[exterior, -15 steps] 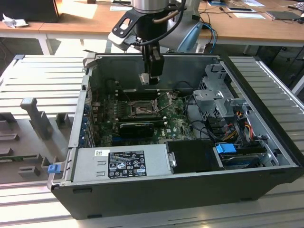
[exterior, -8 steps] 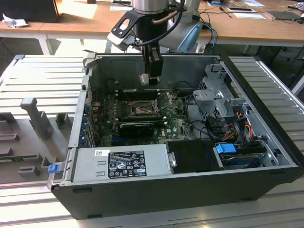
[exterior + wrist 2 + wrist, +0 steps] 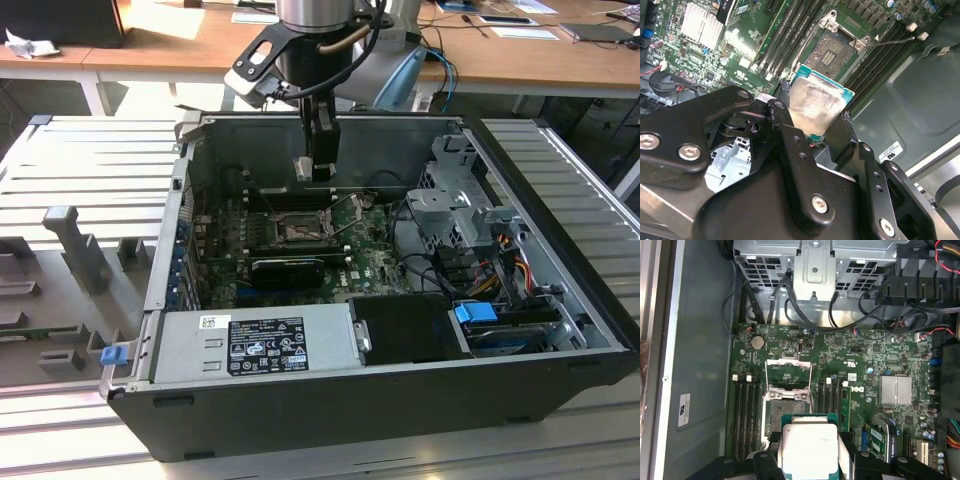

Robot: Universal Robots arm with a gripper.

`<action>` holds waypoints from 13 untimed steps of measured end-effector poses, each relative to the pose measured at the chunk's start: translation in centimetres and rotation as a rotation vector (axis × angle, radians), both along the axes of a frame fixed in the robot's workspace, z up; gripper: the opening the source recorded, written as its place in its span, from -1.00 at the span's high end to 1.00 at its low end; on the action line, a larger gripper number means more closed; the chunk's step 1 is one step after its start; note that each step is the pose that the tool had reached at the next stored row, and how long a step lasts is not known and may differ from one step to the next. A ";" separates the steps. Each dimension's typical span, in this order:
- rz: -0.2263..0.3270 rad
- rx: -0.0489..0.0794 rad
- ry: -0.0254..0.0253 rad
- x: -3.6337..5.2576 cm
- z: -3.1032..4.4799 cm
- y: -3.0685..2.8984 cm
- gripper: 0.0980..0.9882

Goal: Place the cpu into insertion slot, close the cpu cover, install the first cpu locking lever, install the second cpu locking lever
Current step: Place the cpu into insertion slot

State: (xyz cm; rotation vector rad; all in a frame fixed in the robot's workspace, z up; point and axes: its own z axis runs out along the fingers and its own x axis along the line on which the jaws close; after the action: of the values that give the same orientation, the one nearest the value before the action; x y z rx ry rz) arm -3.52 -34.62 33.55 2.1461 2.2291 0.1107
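While the power supply (image 3: pixel 255 345) sits at the exterior view's left, the insertion slot (image 3: pixel 297 230) lies uncovered mid-board, its cpu cover (image 3: pixel 788 361) raised. Above it, the gripper (image 3: pixel 318 174) pinches the cpu (image 3: pixel 815 107) between its fingers. Rightward stands the drive cage (image 3: pixel 455 195).

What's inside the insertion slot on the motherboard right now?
No chip: in the second wrist view the insertion slot shows its bare dark contact bed. The cpu is clamped in the gripper, not seated. In the first wrist view the cpu covers part of the slot.
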 end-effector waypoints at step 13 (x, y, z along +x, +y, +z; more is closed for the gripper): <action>-0.074 0.000 -0.0001 0.00 -1.01 0.00 0.02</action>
State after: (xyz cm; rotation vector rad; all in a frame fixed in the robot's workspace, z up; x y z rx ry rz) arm -3.52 -34.62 32.53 2.2251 2.1466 0.1081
